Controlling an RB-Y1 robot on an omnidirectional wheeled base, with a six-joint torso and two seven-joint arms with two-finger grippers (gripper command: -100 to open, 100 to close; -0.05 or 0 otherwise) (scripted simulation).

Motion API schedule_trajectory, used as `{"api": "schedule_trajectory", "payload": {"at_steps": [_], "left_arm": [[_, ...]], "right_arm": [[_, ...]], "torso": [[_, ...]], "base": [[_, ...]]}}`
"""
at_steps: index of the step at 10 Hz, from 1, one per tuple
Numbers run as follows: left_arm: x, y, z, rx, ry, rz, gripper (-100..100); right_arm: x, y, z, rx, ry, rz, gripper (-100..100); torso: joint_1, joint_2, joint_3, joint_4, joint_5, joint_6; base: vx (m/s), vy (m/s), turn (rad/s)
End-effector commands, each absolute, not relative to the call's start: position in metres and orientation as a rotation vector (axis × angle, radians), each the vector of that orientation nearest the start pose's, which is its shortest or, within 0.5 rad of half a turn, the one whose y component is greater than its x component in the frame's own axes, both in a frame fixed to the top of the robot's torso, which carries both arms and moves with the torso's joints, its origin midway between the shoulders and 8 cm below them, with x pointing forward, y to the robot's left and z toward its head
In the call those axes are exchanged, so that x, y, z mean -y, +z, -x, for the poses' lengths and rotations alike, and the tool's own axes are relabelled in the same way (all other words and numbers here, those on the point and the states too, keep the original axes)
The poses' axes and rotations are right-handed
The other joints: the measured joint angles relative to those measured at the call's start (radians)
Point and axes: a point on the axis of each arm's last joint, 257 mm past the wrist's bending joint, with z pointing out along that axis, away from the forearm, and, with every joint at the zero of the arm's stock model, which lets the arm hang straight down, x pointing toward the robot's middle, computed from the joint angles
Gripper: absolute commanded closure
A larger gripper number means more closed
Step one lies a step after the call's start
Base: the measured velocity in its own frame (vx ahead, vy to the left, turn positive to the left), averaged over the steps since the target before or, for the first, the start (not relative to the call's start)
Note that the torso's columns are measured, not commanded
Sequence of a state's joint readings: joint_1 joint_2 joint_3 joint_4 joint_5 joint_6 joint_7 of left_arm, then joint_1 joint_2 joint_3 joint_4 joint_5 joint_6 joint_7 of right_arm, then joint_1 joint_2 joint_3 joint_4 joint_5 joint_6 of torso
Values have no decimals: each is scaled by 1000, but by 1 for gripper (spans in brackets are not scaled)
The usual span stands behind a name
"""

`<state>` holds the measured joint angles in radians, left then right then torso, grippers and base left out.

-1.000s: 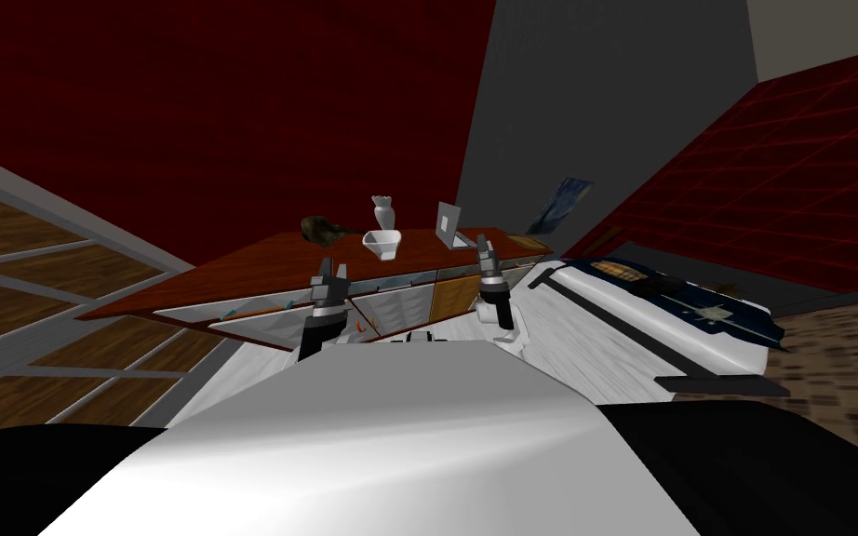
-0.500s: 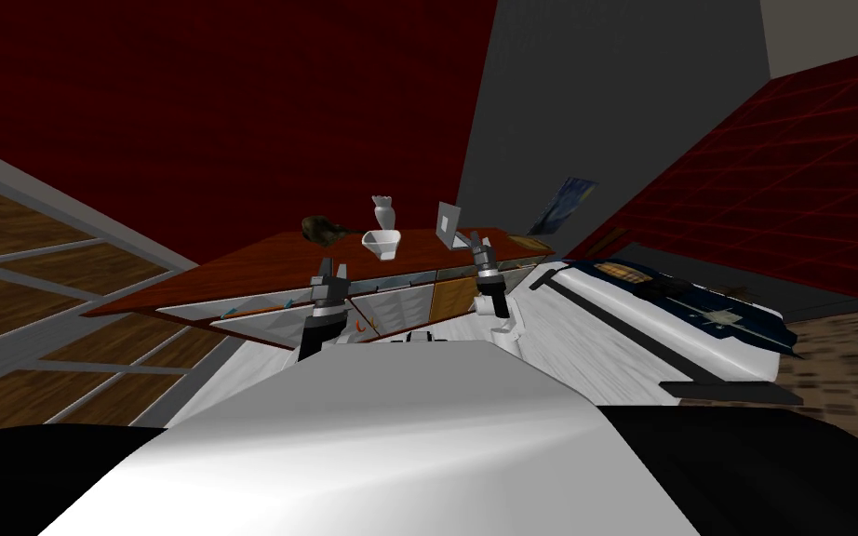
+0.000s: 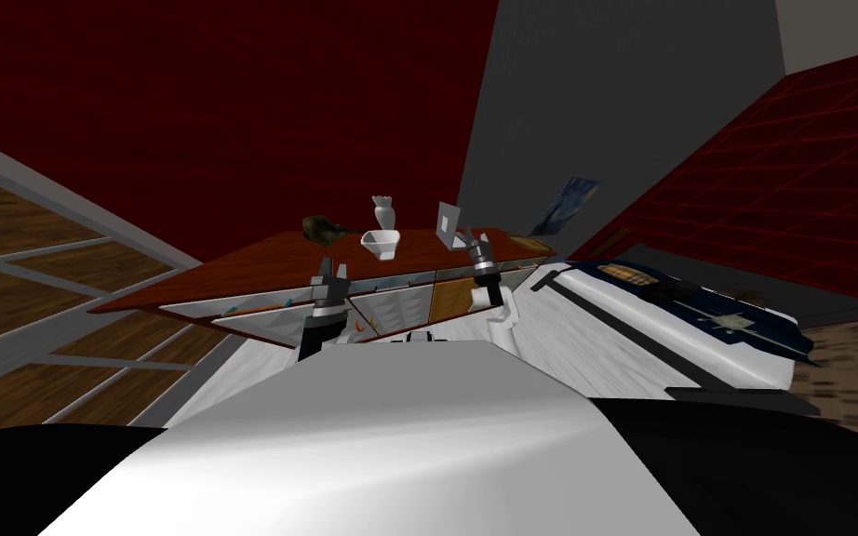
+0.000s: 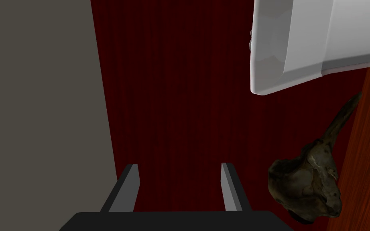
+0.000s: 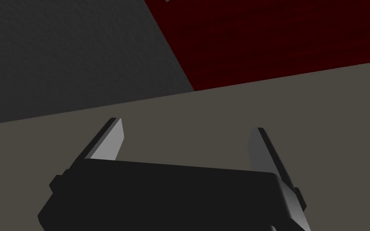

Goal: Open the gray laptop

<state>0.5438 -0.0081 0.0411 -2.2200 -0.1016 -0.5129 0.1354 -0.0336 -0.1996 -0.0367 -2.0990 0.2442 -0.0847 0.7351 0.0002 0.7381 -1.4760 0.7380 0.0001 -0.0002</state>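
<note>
Head view, left first: how is the left gripper (image 3: 332, 270)?
- Fingers apart, empty; the laptop (image 3: 449, 224) sits well off to its right, on the sideboard (image 3: 255, 265).
- And the right gripper (image 3: 478, 244)?
- Also apart, empty. It's the nearer arm: the laptop is just beyond it, slightly left, lid upright.

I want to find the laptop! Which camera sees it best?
The head view: the gray laptop stands on the reddish table, lid up, beside the right gripper. The left wrist view faces a white bowl instead; the right wrist view faces walls.
</note>
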Motion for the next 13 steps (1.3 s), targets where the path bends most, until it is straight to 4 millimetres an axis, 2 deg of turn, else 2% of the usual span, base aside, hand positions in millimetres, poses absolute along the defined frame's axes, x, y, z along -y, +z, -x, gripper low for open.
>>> {"api": "schedule_trajectory", "payload": {"at_steps": [1,8,13], "left_arm": [[-290,-15,-348,-689,-1288,721,0],[-290,-15,-348,-689,-1288,721,0],[-290,-15,-348,-689,-1288,721,0]], "right_arm": [[229,74,-500,-981,335,-61,-100],[232,74,-543,-1079,85,3,-100],[231,82,-578,-1143,-107,65,-100]], "torso": [[0,0,0,0,0,0],[0,0,0,0,0,0],[0,0,0,0,0,0]], "base": [[3,-26,26],[4,-23,26],[5,-23,29]]}}
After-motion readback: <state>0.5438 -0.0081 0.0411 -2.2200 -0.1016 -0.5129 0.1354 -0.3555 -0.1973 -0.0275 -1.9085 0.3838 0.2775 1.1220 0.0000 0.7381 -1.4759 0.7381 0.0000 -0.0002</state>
